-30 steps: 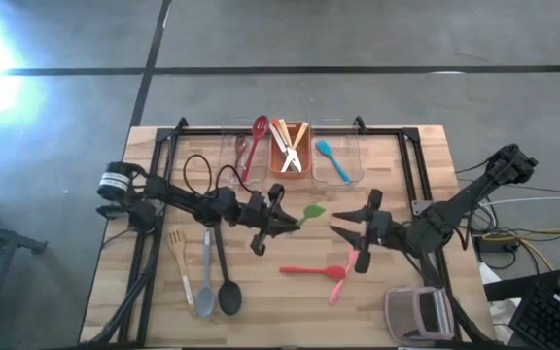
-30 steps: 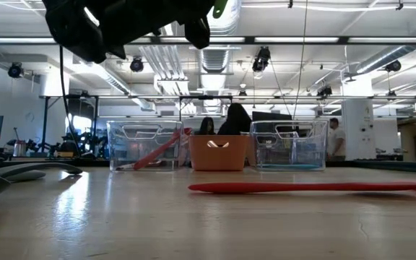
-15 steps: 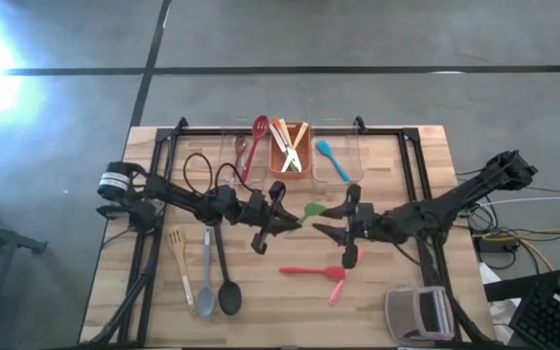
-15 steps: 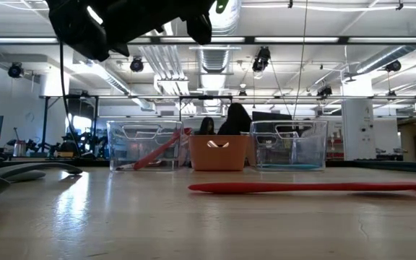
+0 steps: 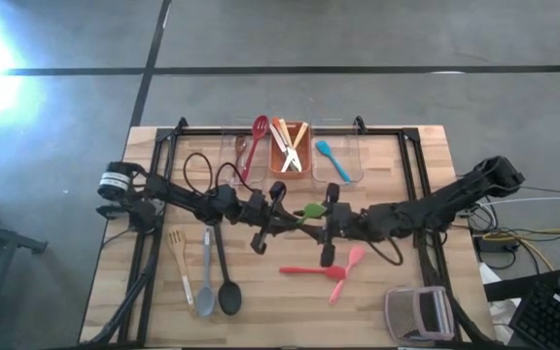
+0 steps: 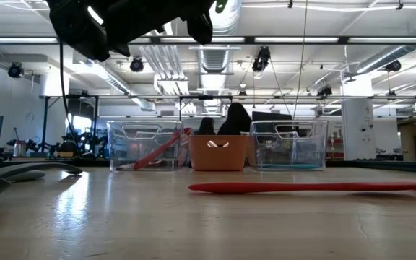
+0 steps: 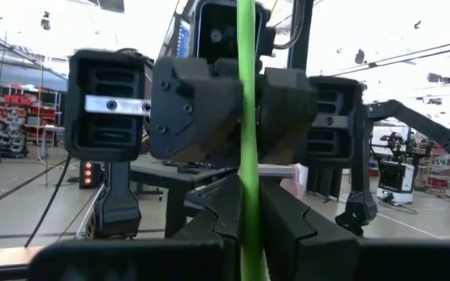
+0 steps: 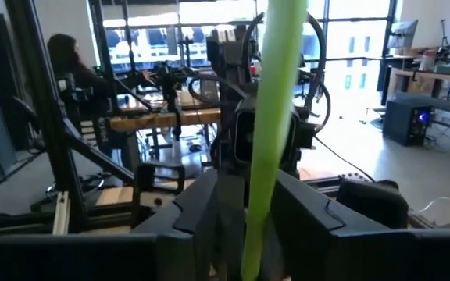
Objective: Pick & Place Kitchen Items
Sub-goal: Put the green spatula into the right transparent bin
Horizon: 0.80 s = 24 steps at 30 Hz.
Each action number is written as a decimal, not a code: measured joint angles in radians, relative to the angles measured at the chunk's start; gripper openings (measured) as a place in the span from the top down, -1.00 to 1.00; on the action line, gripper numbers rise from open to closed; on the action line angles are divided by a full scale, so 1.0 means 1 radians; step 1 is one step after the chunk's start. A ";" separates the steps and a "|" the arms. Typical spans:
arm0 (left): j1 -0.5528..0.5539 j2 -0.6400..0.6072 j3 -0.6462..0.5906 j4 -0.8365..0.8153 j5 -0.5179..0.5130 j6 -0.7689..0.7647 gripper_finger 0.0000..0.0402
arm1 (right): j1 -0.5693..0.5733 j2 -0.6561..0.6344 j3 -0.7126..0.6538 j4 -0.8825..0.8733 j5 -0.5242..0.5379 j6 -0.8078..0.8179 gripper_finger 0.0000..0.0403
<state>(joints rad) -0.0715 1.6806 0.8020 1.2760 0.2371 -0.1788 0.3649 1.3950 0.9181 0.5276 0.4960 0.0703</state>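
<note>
3 bins (image 5: 297, 156), boxy gadget (image 5: 418, 313)

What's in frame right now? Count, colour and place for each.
green spoon: 1, green, in the air mid-table, between both hands
red spatula: 1, red, flat, front middle
pink spoon: 1, pink, at the red spatula's right end
wooden spatula: 1, pale wood, front left
grey spatula: 1, grey, beside it
black spoon: 1, black, right of the grey one
clear bins: 2, either side of the orange bin, back edge
orange bin: 1, back middle
red spoon: 1, in the left clear bin
blue spoon: 1, in the right clear bin
utensils: several, pale, in the orange bin
gadget: 1, grey and pink, front right
left hand: shut on the green spoon
right hand: at the spoon, facing the left
</note>
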 joint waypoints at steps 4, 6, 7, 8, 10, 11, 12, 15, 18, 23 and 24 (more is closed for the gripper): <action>0.000 0.000 0.000 -0.002 0.015 -0.006 0.86 | 0.000 0.021 0.046 -0.056 0.001 -0.021 0.70; 0.000 0.000 -0.001 -0.004 0.017 -0.007 0.86 | 0.000 0.020 0.071 -0.135 0.001 -0.011 0.88; 0.000 0.000 -0.001 -0.008 0.018 -0.006 0.86 | 0.000 0.020 0.082 -0.168 0.001 0.003 0.91; 0.000 0.000 -0.001 -0.009 0.021 -0.006 0.86 | 0.000 0.019 0.094 -0.200 0.002 0.016 0.93; 0.000 0.001 -0.001 -0.009 0.016 -0.006 0.86 | 0.000 0.016 0.116 -0.256 0.003 0.035 0.94; 0.000 0.001 -0.001 -0.009 0.017 -0.005 0.86 | 0.000 0.016 0.127 -0.279 0.003 0.037 0.95; 0.000 0.001 -0.001 -0.011 0.016 -0.006 0.86 | 0.000 0.016 0.139 -0.305 0.004 0.037 0.95; 0.000 0.001 0.000 -0.036 0.015 -0.026 0.80 | 0.000 0.016 0.194 -0.428 0.015 0.043 0.95; 0.003 0.001 0.000 -0.087 0.013 -0.052 0.59 | 0.002 0.012 0.271 -0.630 0.049 0.076 0.95; 0.002 -0.013 0.007 -0.214 0.032 -0.075 0.22 | 0.002 0.006 0.407 -0.976 0.119 0.171 0.96; 0.002 -0.016 0.007 -0.236 0.035 -0.075 0.15 | -0.001 0.006 0.433 -1.042 0.135 0.195 0.96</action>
<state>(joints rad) -0.0692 1.6642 0.8092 1.0400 0.2717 -0.2534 0.3641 1.4010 1.3516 -0.5147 0.6312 0.2649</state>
